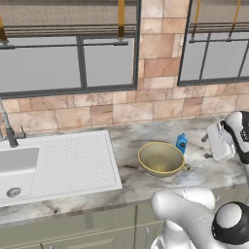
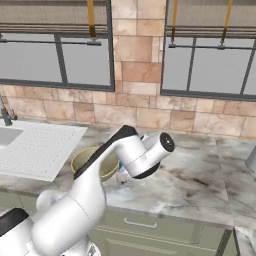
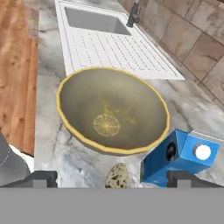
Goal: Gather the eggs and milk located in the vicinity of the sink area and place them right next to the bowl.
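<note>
A: State the tool (image 3: 112, 177) condition.

B: Fingers spread wide, nothing between them. In the hand view the two tips rise at the bottom edge, one at each side.

A: Where do the task items lie relative to the tool?

B: A speckled egg (image 3: 117, 176) rests on the worktop (image 3: 48, 109) directly between the tips, just ahead of them. The milk (image 3: 180, 155), a blue carton, stands beside the egg toward the right-hand tip, upright with its cap facing up toward the camera; whether it touches the egg cannot be told. The bowl (image 3: 113, 109) sits just beyond both, its rim close over the egg.

A: And the sink area?

B: The sink (image 3: 94, 19) and its drainboard (image 3: 109, 52) are farther along the same line, well apart from the egg and carton.

A: Assessment?

B: Egg and milk appear already placed next to the bowl. Judged from this, the coming move is likely a straight withdrawal, with care not to clip the carton.
</note>
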You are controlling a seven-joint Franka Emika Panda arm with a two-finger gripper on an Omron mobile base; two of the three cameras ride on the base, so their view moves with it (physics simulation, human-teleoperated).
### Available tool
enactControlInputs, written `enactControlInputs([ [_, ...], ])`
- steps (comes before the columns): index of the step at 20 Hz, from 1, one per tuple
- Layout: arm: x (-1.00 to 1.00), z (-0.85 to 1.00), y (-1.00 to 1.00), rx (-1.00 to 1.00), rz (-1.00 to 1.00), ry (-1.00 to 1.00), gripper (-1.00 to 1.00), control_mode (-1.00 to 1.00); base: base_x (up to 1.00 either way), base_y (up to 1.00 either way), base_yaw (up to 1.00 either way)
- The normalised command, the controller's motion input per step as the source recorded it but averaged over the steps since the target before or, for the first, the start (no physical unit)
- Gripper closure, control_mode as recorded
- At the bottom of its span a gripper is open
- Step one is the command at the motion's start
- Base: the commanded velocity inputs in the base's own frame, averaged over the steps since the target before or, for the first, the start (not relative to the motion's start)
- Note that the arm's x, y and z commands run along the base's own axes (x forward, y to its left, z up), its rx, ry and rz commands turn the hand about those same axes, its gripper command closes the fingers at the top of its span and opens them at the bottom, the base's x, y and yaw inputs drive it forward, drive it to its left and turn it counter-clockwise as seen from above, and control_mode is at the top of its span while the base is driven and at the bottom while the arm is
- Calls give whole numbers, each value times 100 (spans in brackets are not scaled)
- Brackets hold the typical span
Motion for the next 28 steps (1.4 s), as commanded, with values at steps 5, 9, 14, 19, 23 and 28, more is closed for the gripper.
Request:
enactControlInputs([
  [5,-24,28,52,-12,0,-24,-100,-100,0,0,0],
  [9,0,5,66,-15,0,-12,-100,-100,0,0,0],
  [14,0,0,26,-4,0,-4,-100,100,0,0,0],
  [19,0,0,0,0,0,0,-100,100,-48,-4,0],
  [23,0,0,0,0,0,0,-100,100,-99,-19,0],
  [28,0,0,0,0,0,0,-100,100,-76,-2,0],
])
